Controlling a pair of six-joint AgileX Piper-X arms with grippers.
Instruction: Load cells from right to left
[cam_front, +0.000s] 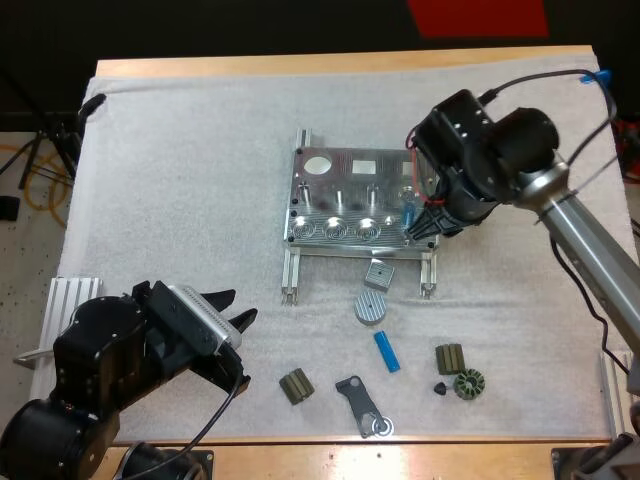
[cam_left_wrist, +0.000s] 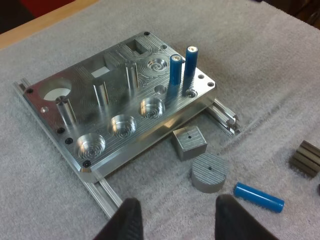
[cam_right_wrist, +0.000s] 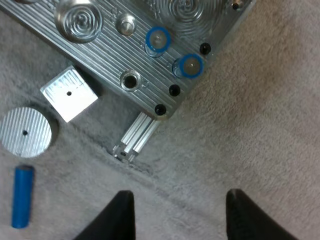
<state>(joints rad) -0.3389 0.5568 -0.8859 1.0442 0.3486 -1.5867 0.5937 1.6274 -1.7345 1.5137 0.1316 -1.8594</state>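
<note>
The metal fixture (cam_front: 345, 165) lies mid-mat. Two bright blue cylinders (cam_left_wrist: 174, 75) (cam_left_wrist: 190, 67) stand upright in holes at its right front corner; from above they show as blue rings (cam_right_wrist: 158, 38) (cam_right_wrist: 190, 65). A third blue cylinder (cam_front: 386, 351) lies loose on the mat in front of the fixture, also seen in both wrist views (cam_left_wrist: 259, 197) (cam_right_wrist: 22, 196). My right gripper (cam_front: 425, 228) hovers over the mat just off that loaded corner, open (cam_right_wrist: 180, 215) and holding nothing. My left gripper (cam_front: 235, 320) is high at the front left, open (cam_left_wrist: 175, 220), facing the fixture.
A square metal block (cam_front: 379, 272) and a ribbed round disc (cam_front: 369, 308) lie just in front of the fixture. Dark ribbed parts (cam_front: 295, 386) (cam_front: 450, 358), a gear (cam_front: 469, 384), a small black cone (cam_front: 439, 388) and a black bracket (cam_front: 360, 405) sit near the front edge. A ribbed aluminium piece (cam_front: 70, 295) lies far left.
</note>
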